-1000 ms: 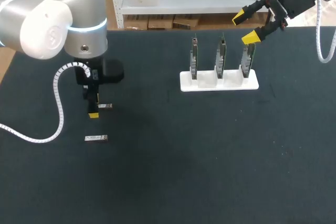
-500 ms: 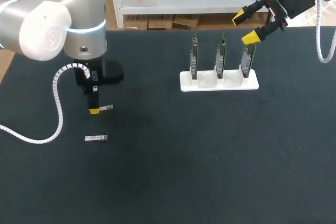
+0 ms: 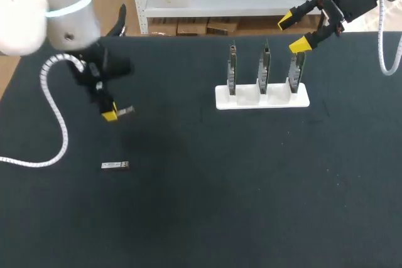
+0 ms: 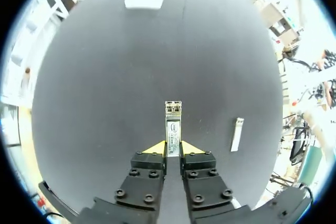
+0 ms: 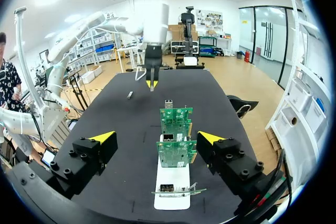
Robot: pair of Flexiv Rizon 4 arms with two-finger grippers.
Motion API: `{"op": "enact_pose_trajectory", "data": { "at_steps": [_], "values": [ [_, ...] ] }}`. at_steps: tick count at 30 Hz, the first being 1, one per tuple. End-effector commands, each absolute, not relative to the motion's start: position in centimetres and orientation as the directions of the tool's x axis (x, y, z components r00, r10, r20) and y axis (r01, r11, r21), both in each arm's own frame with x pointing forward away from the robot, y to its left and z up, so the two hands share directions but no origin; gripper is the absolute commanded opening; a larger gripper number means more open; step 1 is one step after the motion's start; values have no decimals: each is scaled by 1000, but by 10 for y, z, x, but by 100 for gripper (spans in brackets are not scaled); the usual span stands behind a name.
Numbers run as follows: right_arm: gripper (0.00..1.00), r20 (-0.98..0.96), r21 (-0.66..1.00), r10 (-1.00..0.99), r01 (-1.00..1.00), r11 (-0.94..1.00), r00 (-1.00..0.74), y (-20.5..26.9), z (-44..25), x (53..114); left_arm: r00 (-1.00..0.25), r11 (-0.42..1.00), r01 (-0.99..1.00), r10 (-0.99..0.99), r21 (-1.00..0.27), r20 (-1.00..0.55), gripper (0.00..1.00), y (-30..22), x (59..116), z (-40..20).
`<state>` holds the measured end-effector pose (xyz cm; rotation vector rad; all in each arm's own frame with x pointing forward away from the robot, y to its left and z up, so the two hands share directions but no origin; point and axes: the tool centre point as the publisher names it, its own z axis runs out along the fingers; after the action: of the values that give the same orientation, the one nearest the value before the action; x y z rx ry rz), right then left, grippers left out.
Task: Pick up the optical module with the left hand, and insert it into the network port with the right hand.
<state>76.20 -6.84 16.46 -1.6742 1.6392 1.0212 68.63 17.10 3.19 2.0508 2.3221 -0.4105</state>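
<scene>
My left gripper (image 3: 110, 115) is shut on a silver optical module (image 3: 125, 112) and holds it above the dark table. In the left wrist view the optical module (image 4: 173, 121) sticks out ahead of the closed left gripper (image 4: 172, 148), gripped at its rear end. A second module (image 3: 115, 166) lies flat on the table near the held one, to the right of it in the left wrist view. A white stand (image 3: 262, 97) carries three upright green port boards (image 3: 264, 67). My right gripper (image 3: 294, 32) hangs open above the stand's right end, and the port boards (image 5: 176, 153) sit ahead of the right gripper (image 5: 157, 138).
The table (image 3: 251, 192) is a dark mat. A white cable (image 3: 53, 123) loops from my left arm over the table's left side. The table's back edge runs just behind the stand.
My left gripper closed on the optical module and lifted it off the table, moving back and slightly left. The right arm has not moved.
</scene>
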Motion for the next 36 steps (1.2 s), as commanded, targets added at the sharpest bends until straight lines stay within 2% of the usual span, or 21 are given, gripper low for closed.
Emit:
{"op": "enact_pose_trajectory", "data": {
  "at_steps": [1, 25, 29, 32, 36],
  "values": [
    [100, -834, 106, -550, -991, -78, -46, -68, 165, 762, -76, 24, 991, 907, -130, -415, 0, 174, 682, 62],
    [100, -834, 106, -550, -991, -78, -46, -68, 165, 762, -66, 15, 993, 901, -120, -429, 0, 171, 683, 68],
    [100, -834, 106, -550, -991, -78, -46, -68, 165, 762, -78, 44, 997, 794, -70, -603, 0, 134, 697, 78],
    [100, -834, 106, -550, -991, -78, -46, -68, 165, 762, -23, 35, 999, 762, 5, -647, 0, 119, 711, 100],
    [100, -834, 106, -550, -991, -78, -46, -68, 165, 762, -23, 67, 997, 704, 35, -709, 0, 111, 727, 125]
  ]
}}
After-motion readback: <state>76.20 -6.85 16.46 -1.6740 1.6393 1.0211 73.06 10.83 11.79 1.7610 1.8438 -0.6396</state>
